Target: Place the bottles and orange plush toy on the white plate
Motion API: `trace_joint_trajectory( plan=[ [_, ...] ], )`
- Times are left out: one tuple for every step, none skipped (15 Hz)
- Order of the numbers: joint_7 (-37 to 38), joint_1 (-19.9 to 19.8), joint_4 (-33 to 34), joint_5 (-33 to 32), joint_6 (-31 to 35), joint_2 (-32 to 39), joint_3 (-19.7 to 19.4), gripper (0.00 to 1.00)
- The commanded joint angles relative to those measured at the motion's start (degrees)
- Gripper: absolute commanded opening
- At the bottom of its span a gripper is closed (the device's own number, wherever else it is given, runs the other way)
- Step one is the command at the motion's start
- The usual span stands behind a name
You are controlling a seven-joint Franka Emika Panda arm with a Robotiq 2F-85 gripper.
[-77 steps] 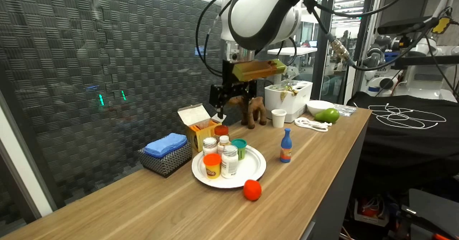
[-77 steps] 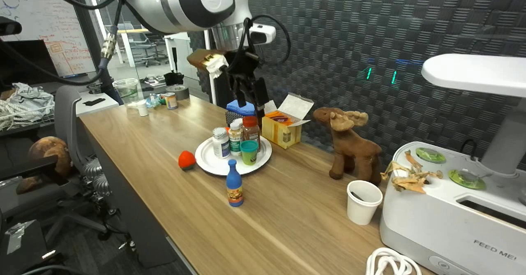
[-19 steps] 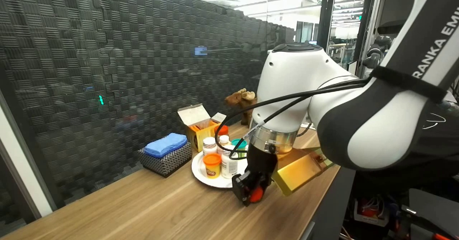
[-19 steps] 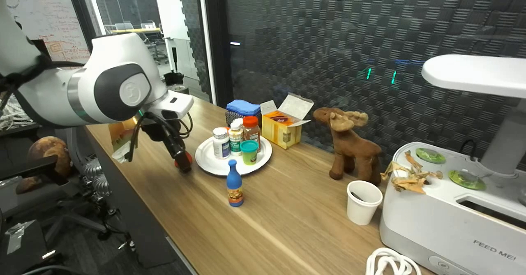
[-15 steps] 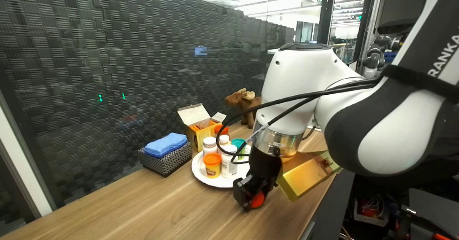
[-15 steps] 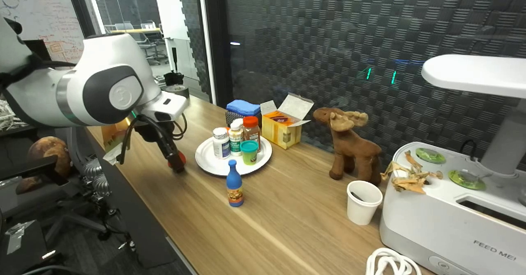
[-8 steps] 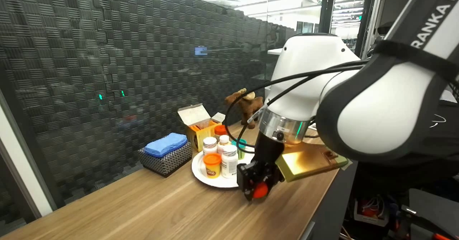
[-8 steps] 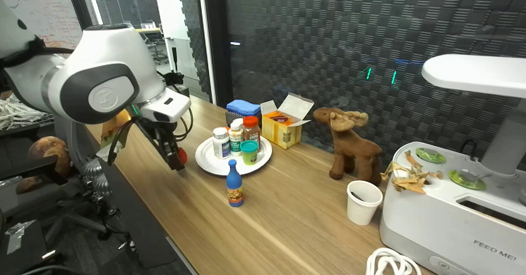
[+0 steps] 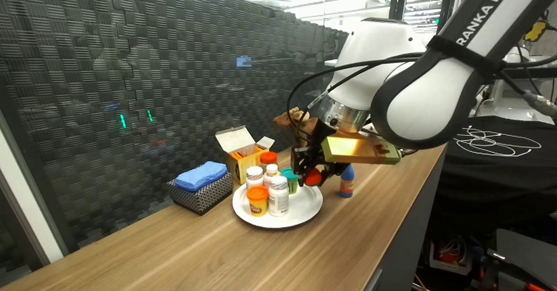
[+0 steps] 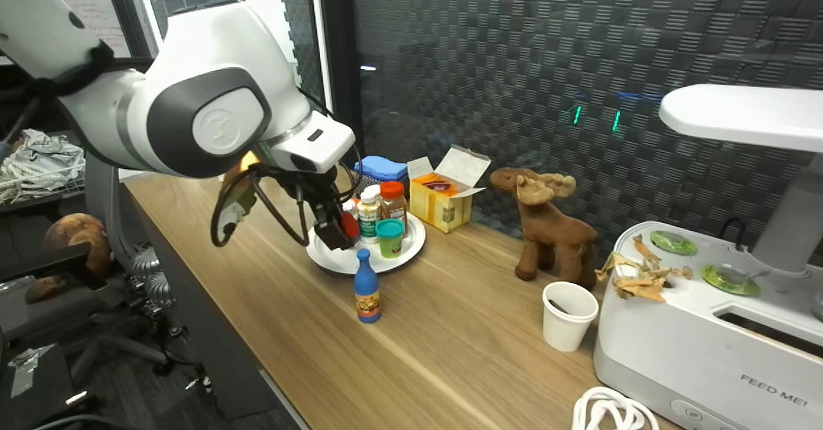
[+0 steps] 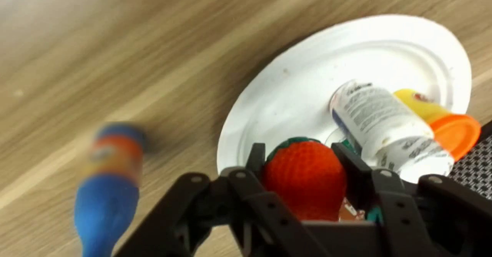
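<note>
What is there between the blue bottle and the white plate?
The wrist view shows only bare wooden tabletop between the foot of the blue bottle and the white plate.

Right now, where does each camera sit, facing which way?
An exterior view: raised, nearer the blue cloth, looking past the plate toward the moose; arm, gripper show.
An exterior view: raised, nearer the planter, facing the plate; arm, gripper.
Wrist view: on the wrist, facing the plate; fingers grip the orange toy.
Both exterior views share plate, bottles, toy.

“FEED ME!” on white planter [image 10: 701, 343], “RANKA EMI” on robot arm [image 9: 435, 97], “Doh” on yellow tub [image 9: 257, 202]
</note>
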Motion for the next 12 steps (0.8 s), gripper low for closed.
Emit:
trace_joint_trajectory(
  plan=[
    [6.1, 3.3, 4.9, -4.6, -0.2, 3.5, -4.5, 0.23],
    [6.5, 3.5, 5.5, -4.5, -0.5, 4.2, -4.6, 0.23],
    [6.3, 3.4, 6.0, -3.8, -0.5, 5.1, -4.3, 0.23],
    [5.8, 3.3, 6.3, -2.9, -0.6, 5.6, -3.7, 0.23],
    [5.8, 3.3, 6.5, -2.6, -0.6, 6.1, -3.4, 0.23],
    [6.1, 3.6, 6.5, -2.9, -0.5, 6.5, -3.7, 0.23],
    [6.2, 3.7, 6.7, -2.9, -0.5, 7.0, -3.8, 0.23],
    [6.5, 4.0, 6.7, -3.0, -0.4, 7.1, -4.1, 0.23],
    [6.8, 4.2, 6.7, -3.1, -0.5, 7.2, -4.3, 0.23],
    [7.1, 4.3, 6.8, -3.3, -0.5, 7.3, -4.6, 0.23],
    [7.3, 4.5, 6.9, -3.4, -0.5, 7.5, -4.9, 0.23],
    [7.8, 4.8, 7.0, -3.7, -0.7, 7.6, -5.4, 0.23]
  ],
)
